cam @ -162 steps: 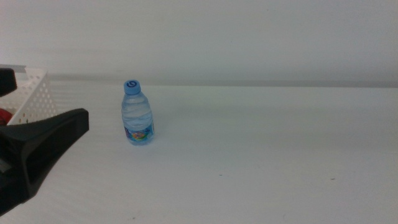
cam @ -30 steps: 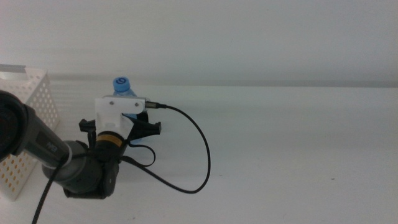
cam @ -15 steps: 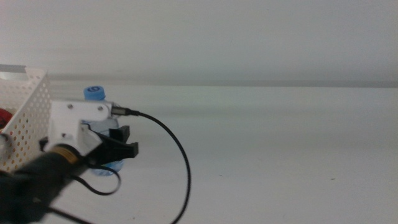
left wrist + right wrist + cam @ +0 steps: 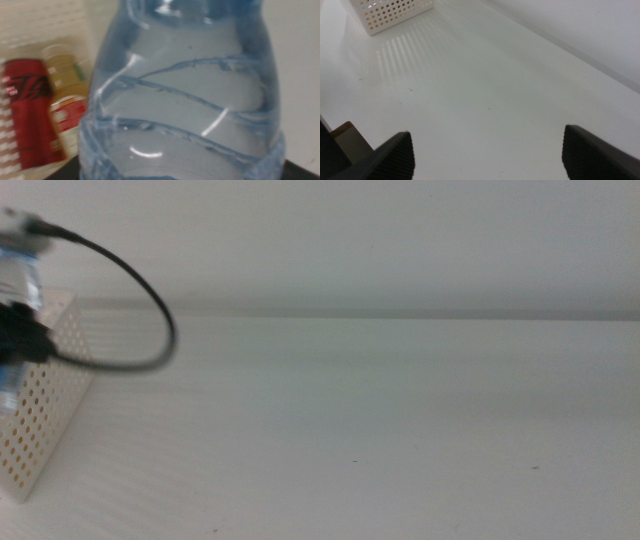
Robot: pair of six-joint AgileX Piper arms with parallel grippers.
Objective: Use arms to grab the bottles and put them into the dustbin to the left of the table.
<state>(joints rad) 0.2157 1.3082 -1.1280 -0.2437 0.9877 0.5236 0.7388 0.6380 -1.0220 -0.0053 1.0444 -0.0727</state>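
Note:
The clear water bottle point(image 4: 185, 100) fills the left wrist view, held in my left gripper point(image 4: 14, 345), which is shut on it. In the middle view the bottle point(image 4: 16, 275) hangs blurred at the far left edge, above the white perforated dustbin point(image 4: 48, 405). Below it, inside the dustbin, lie the red soda can point(image 4: 27, 120) and the yellow juice bottle point(image 4: 67, 112). My right gripper point(image 4: 497, 155) stands open over the bare white table point(image 4: 485, 80), holding nothing; it does not show in the middle view.
A black cable point(image 4: 150, 310) arcs from the left arm over the table's left part. The dustbin point(image 4: 390, 12) appears far across the table in the right wrist view. A pale wall runs behind the table point(image 4: 400, 430).
The left arm has carried the water bottle up and to the left, off the table and over the dustbin. Only its gripper and cable remain at the picture's left edge.

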